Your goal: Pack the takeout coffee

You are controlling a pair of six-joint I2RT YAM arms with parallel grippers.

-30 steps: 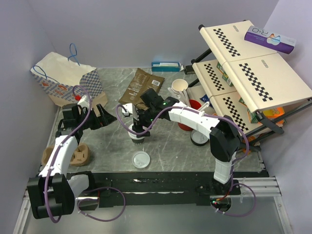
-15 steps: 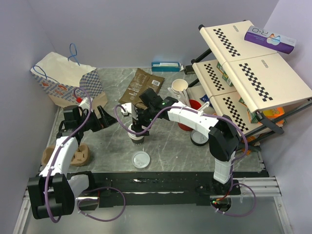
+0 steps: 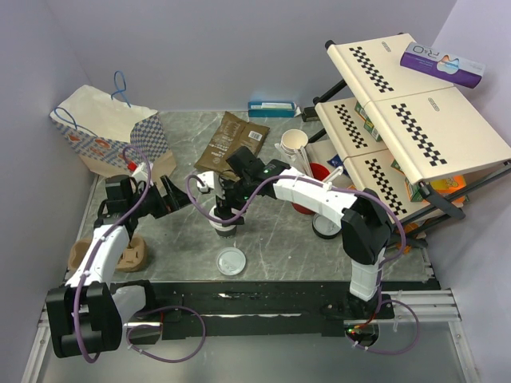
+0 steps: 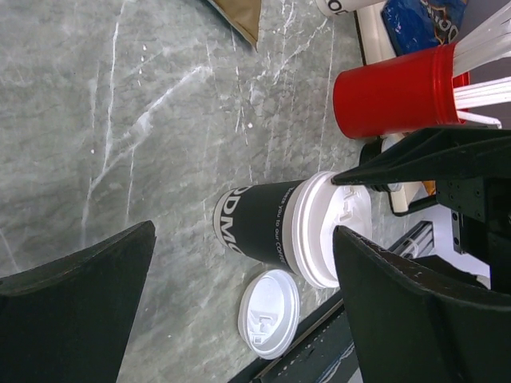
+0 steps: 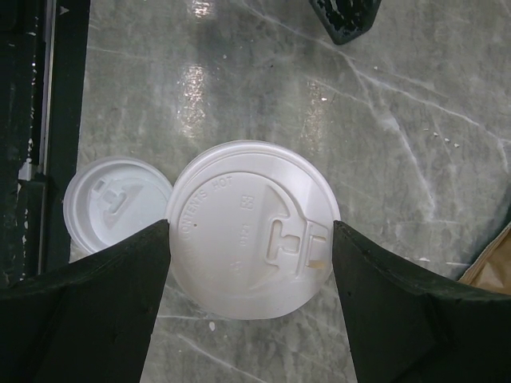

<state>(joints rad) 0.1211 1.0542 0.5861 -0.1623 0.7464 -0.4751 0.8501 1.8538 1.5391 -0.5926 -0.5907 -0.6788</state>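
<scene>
While the left gripper gapes released, right gripper astride the lidded takeout coffee, grip cannot be told

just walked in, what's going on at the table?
The right hand is astride the black paper coffee cup with a white plastic lid, one finger at each side of the lid's rim. The cup stands on the grey marble table. The left hand is wide open, aimed at the cup from the side, not touching. A loose white plastic lid lies nearby. Nothing is packed yet.
</scene>
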